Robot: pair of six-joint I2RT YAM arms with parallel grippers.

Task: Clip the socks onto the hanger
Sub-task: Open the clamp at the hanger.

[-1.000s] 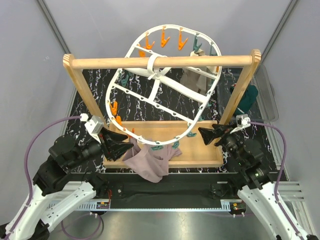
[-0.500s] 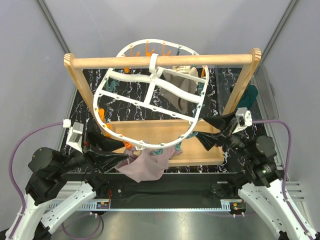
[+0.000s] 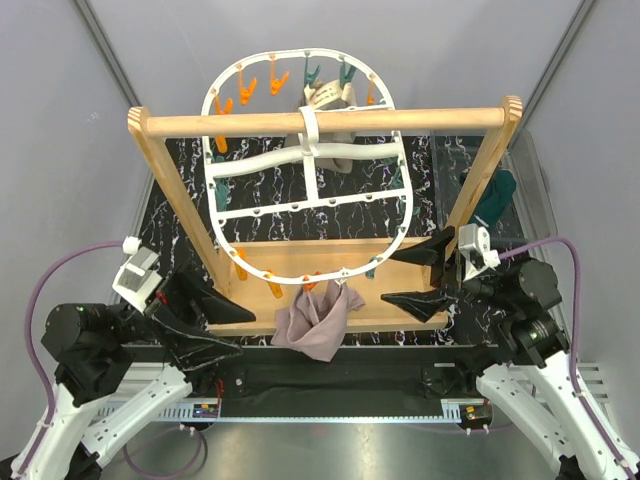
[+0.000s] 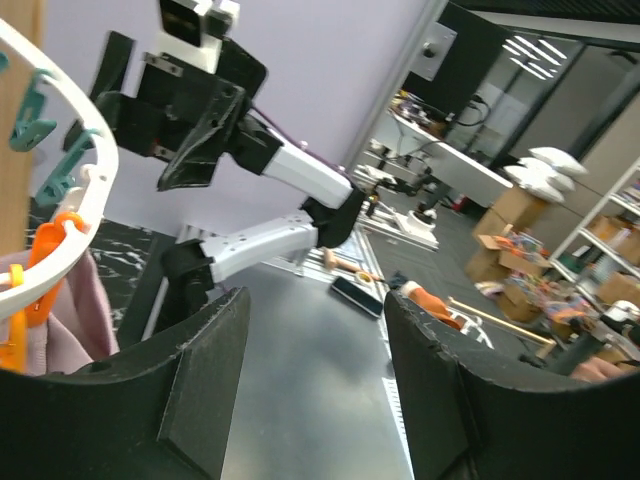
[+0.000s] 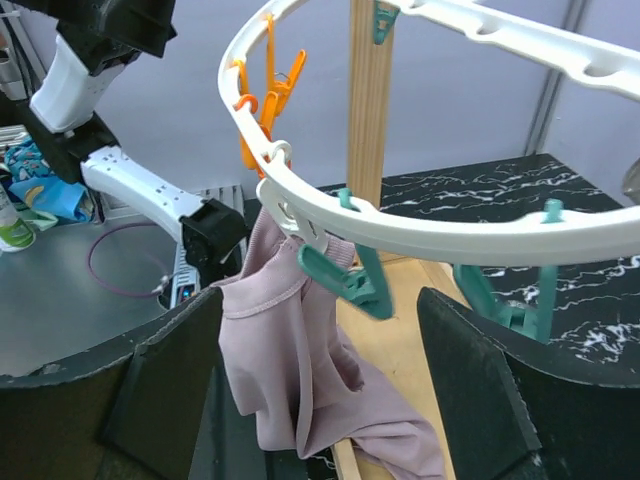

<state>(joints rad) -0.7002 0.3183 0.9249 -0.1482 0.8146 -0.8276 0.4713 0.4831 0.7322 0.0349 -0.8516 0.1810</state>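
The white oval hanger (image 3: 308,205) hangs from the wooden rail, with orange and teal pins round its rim. A mauve-pink sock (image 3: 318,320) dangles from its near rim, and a white pin (image 5: 345,282) sits on the sock's cuff (image 5: 300,370). My left gripper (image 3: 228,328) stands open and empty, left of the sock and apart from it. Its wrist view shows the hanger's rim (image 4: 75,215) and a bit of the sock (image 4: 60,325) at the far left. My right gripper (image 3: 392,278) is open, right of the sock and short of it. A dark teal sock (image 3: 496,195) lies at the right.
The wooden rail stand (image 3: 320,123) spans the table, and its base board (image 3: 330,262) lies under the hanger. A grey-beige cloth (image 3: 330,95) hangs at the hanger's far rim. A clear bin (image 3: 537,190) stands at the right edge. The marbled black mat (image 3: 420,215) covers the table.
The left arm has drawn back from the sock, which now hangs alone from the rim. The hanger has swung round. The left jaws have widened; the right jaws have narrowed a little.
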